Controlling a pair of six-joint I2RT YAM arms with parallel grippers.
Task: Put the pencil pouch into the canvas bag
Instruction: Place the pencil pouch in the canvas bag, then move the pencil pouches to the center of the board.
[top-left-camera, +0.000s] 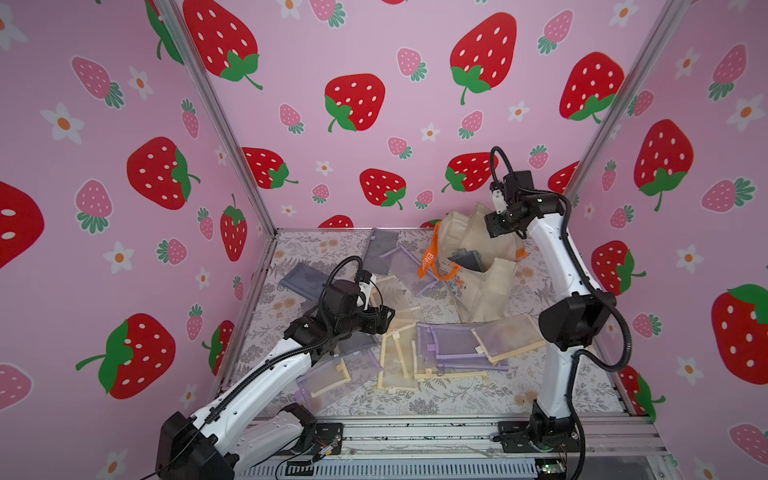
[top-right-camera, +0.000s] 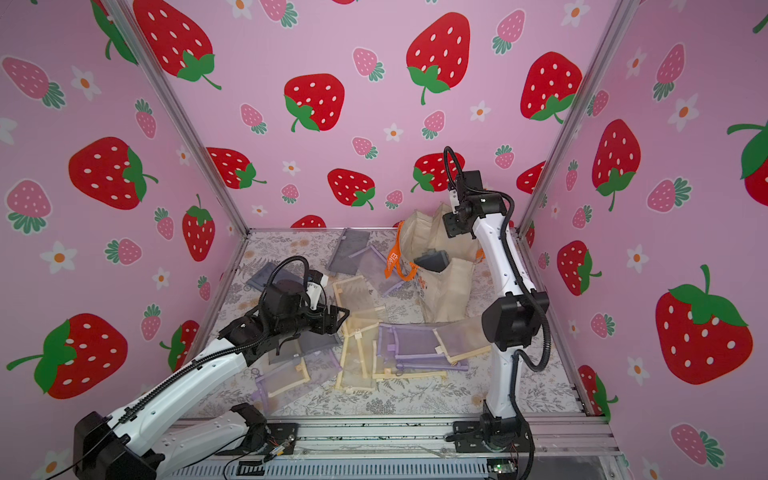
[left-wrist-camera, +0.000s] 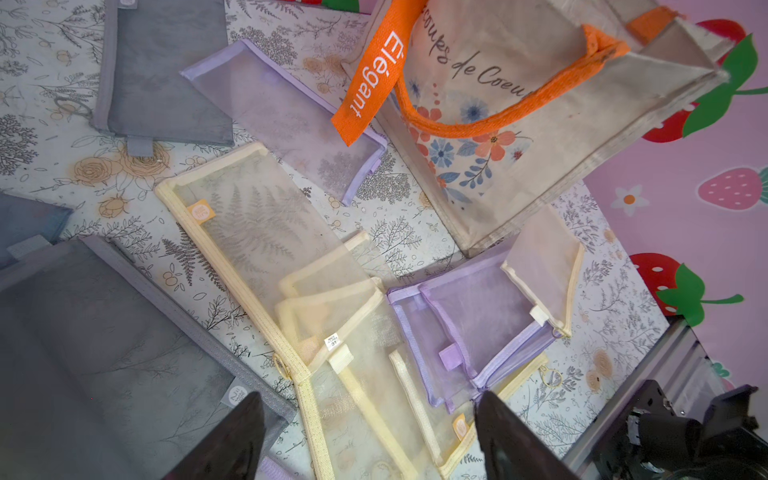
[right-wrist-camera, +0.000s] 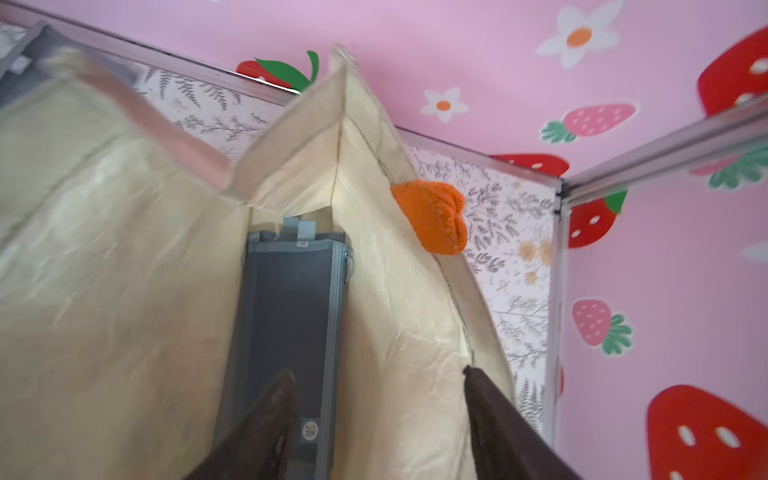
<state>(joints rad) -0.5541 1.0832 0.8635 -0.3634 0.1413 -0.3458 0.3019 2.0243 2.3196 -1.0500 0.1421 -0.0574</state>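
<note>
The canvas bag stands at the back right of the table, cream with orange handles, its mouth gaping upward. A grey-blue pencil pouch lies inside it, one end sticking up at the mouth. My right gripper hovers over the mouth, open. One finger is above the pouch and the other by the bag's side wall, and neither is pinched. My left gripper is open above the pile of pouches and holds nothing.
Several mesh pouches lie scattered over the floral table: cream, purple and grey, many overlapping at the middle. Pink strawberry walls enclose three sides. A metal rail runs along the front.
</note>
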